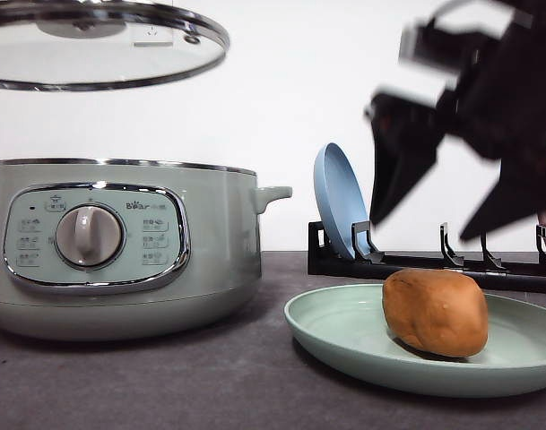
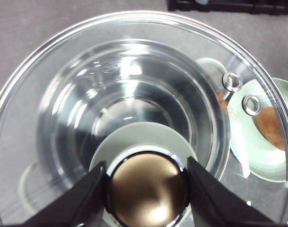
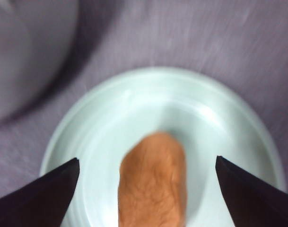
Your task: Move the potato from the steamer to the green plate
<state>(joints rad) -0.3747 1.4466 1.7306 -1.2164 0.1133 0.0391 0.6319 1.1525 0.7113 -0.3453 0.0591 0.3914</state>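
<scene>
Front view – potato (image 1: 436,312) on green plate (image 1: 344,336), steamer (image 1: 120,246) lidless

Left gripper clamped, right gripper spread wide.

Left gripper (image 2: 146,189): lower middle of the left wrist view, both dark fingers (image 2: 84,198) pressed against the sides of a round chrome knob, no gap either side. Right gripper (image 1: 443,202): upper right of the front view, motion-blurred, arm body black above it, fingers pointing down and splayed apart. In the right wrist view its two finger tips (image 3: 44,194) sit at the lower corners, far apart, touching nothing.
</scene>
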